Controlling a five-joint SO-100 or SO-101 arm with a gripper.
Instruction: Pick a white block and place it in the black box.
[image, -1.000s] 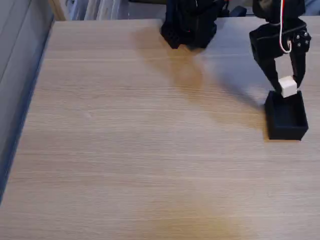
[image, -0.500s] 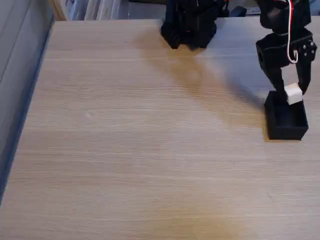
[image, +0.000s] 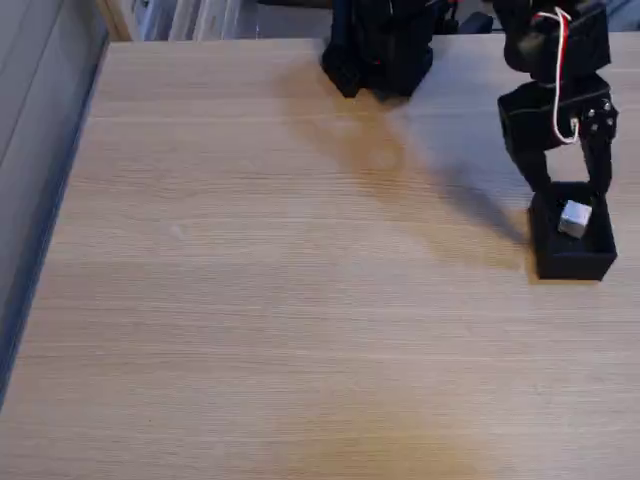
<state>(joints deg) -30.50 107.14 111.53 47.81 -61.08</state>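
**White block lies inside the black box**

The white block (image: 574, 217), a small plain cube with a bright top and greyer shaded sides, rests inside the black box (image: 571, 263), toward the box's far end and slightly tilted against its dark floor. The box is a matte black, thin-walled rectangle with an open top, standing at the right side of the table (image: 280, 300), toward its far half.

The gripper (image: 570, 182) hangs just above the far rim of the box, its two black fingers pointing down and spread apart, with nothing between them; the cube sits below the gap, free of both fingers. A white wire with a red strand loops down the front of the arm's angular black housing.

The table is pale wood-grain laminate with fine horizontal streaks and a soft sheen. The arm's black base (image: 378, 45) sits at the far edge, and the outstretched arm casts a diagonal shadow across the wood toward the box.
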